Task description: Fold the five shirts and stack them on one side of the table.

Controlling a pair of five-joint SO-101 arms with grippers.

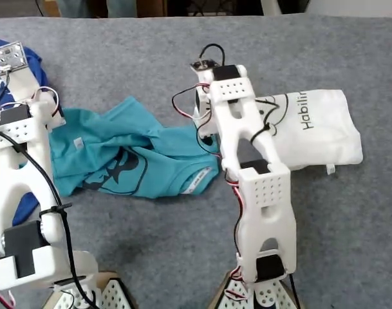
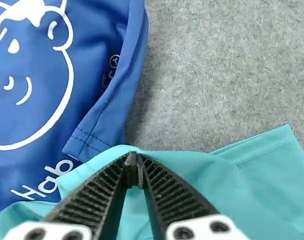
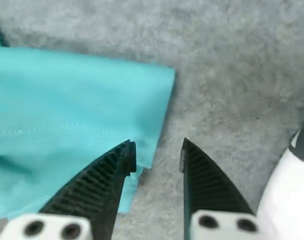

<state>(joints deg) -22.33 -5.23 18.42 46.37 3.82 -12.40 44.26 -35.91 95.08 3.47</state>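
Observation:
A teal shirt (image 1: pixel 131 154) lies crumpled in the middle of the grey table. My left gripper (image 2: pixel 137 170) is shut on the teal shirt's (image 2: pixel 231 175) edge, right beside a blue shirt (image 2: pixel 42 75) with a white bear print. The blue shirt (image 1: pixel 28 61) lies at the table's left side, partly under the left arm. My right gripper (image 3: pixel 156 155) stands open low over the other end of the teal shirt (image 3: pixel 67 110). One fingertip (image 3: pixel 124 157) is over the cloth's corner and the other is over bare carpet. A folded white shirt (image 1: pixel 311 129) rests on the right.
Grey carpet (image 1: pixel 183 244) covers the table, with bare room in front of the teal shirt and along the far side. The right arm (image 1: pixel 247 141) reaches across between the teal and white shirts. Both arm bases stand at the near edge.

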